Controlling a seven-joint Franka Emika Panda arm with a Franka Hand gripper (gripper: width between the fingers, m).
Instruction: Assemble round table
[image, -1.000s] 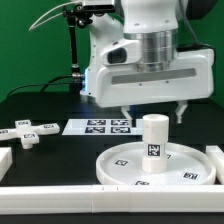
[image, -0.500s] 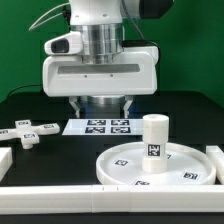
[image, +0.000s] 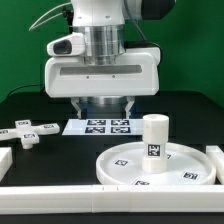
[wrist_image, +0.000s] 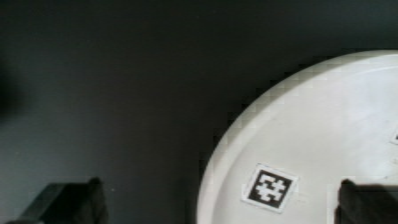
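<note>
The gripper (image: 105, 104) hangs over the left rim of the disc, nearer than the marker board (image: 100, 126). Its jaws are released: the two fingers (image: 78, 104) stand wide apart with nothing between them. The disc (image: 195, 163) lies flat at the near right of the scene. The leg (image: 153, 140) stands upright on the disc near its centre, with one tag facing the camera. Whether the leg is fastened or merely resting cannot be told. The foot piece (image: 28, 132) lies flat at the left, well apart from the disc and beside the left end of the marker board. A long white block (image: 60, 200) runs along the near edge, touching or nearly touching the disc rim. The exterior view alone shows the leg, the foot piece, the marker board and the gripper's place in the scene. The wrist view shows none of these. It shows only a curved portion of the disc (wrist_image: 329, 120), one tag (wrist_image: 270, 190) close to its rim, bare dark table (wrist_image: 125, 100), and both dark fingertips (wrist_image: 71, 200). One fingertip is over the table, the other over the disc, so the gripper (wrist_image: 217, 203) straddles the rim in that picture. That view confirms the jaws are spread and hold nothing.
</note>
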